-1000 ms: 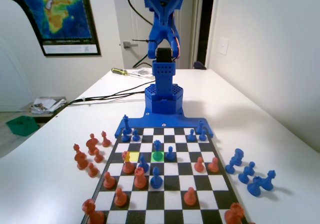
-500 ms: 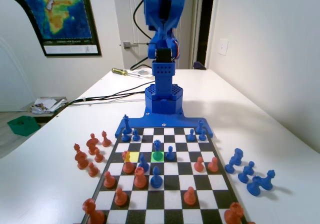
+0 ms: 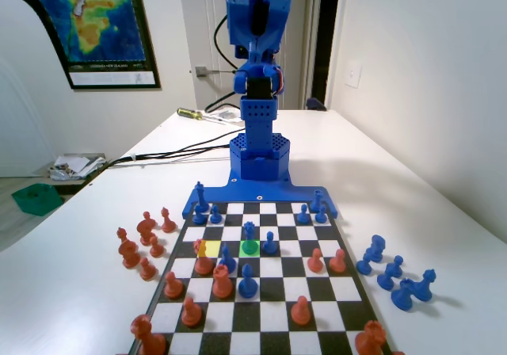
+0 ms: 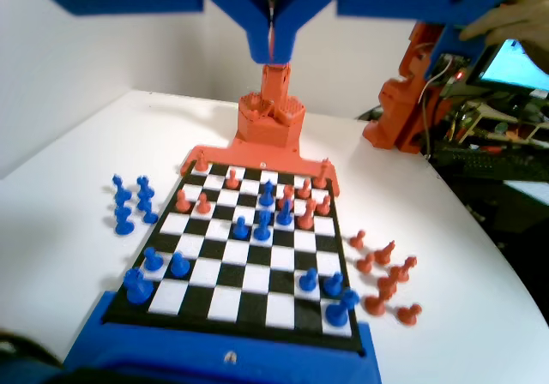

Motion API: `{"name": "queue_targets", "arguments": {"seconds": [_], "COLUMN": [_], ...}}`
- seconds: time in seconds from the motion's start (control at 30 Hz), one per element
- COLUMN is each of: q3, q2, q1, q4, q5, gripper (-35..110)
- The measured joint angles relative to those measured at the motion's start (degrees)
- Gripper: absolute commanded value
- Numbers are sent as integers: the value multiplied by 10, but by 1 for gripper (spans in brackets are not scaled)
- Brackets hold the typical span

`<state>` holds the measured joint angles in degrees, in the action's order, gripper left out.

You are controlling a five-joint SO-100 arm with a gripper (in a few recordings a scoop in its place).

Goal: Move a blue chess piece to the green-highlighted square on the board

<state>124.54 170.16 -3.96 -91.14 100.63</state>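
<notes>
Blue chess piece [image 3: 249,234] standing upright on the green-highlighted square [image 3: 250,247], third row from the blue arm's end of the board [image 3: 261,292] in the fixed view, with a blue pawn [image 3: 270,243] just to its right and the yellow-highlighted square [image 3: 210,248] two squares to its left. Touched by nothing. Same fixed view: arm folded high above its base at the far end, tool raised well clear of the pieces and too tucked against the arm to make out. Wrist view, by contrast: tool [image 4: 273,45] seen from above at the top edge, both jaws pressed together to a thin seam, nothing between them, hanging far over the board. Highlight colours missing from the wrist view, squares there plain black and white, so which of the central blue pieces [image 4: 267,194] is the moved one cannot be told. Captured orange pieces [image 3: 141,244] grouped on the desk [image 3: 412,204] left of the board in the fixed view, on the right in the wrist view; spare blue pieces [image 3: 396,274] on the opposite side. Map poster [image 3: 87,22] on the wall at left in the fixed view.
</notes>
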Motion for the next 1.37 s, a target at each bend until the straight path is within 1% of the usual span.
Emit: {"name": "queue_targets", "arguments": {"seconds": [0.33, 1.37], "q3": [0, 0], "q2": [46, 47], "q1": [16, 16], "q4": [1, 1], "q5": [0, 0], "gripper": [2, 2]}}
